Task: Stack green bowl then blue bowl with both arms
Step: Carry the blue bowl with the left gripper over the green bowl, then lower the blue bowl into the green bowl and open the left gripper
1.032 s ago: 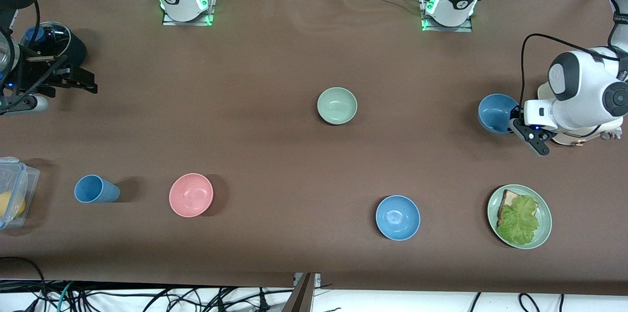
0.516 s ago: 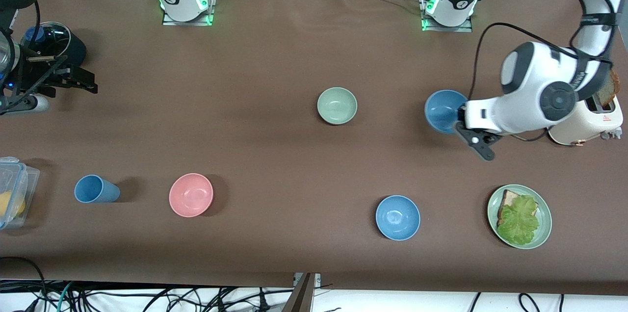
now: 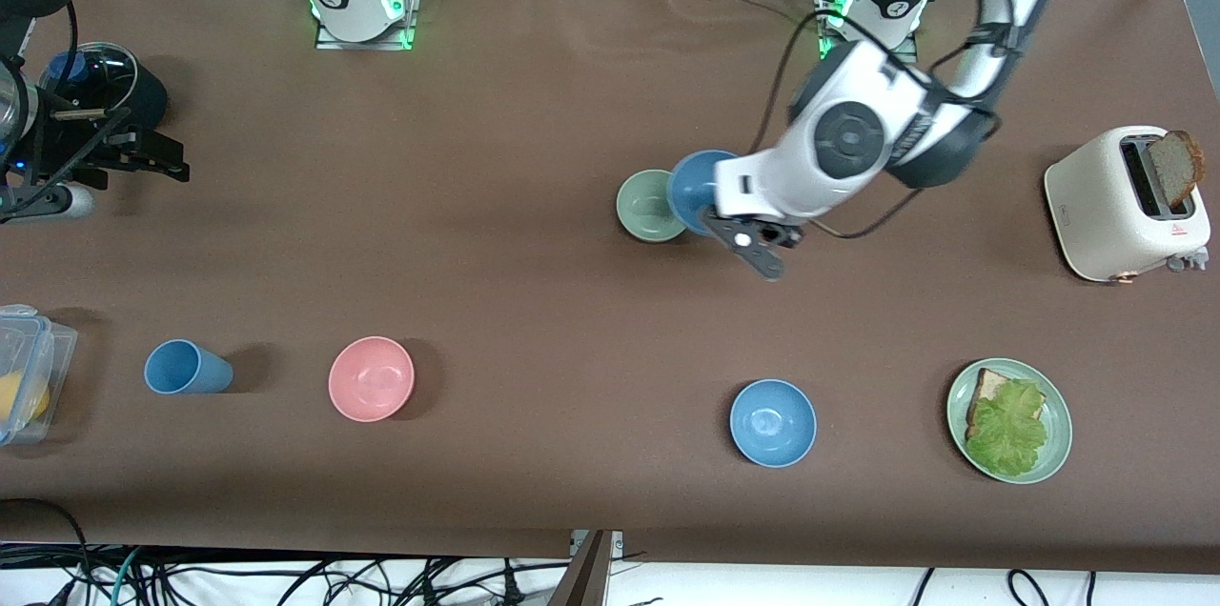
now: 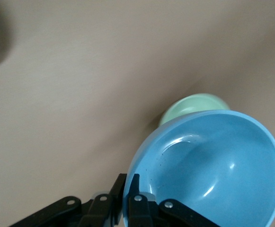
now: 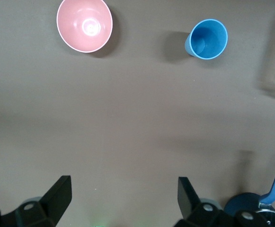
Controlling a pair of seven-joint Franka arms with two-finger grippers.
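Sky-blue glossy bowl (image 3: 693,188) pinched by its rim in left gripper (image 4: 128,201), overlapping pale sage-green bowl's (image 3: 647,205) edge from above. Right gripper (image 5: 123,194) waits, spread wide, empty, above brown surface (image 3: 477,253). No legible labels.

**Items lying apart from the stacking**

A round pink bowl (image 3: 371,378) and a tall blue plastic cup (image 3: 185,368) are set on the brown bench (image 3: 515,320). A cream toaster (image 3: 1125,204) holding brown bread, and a green plate (image 3: 1009,421) with toast and lettuce, are seen toward the left arm's end.
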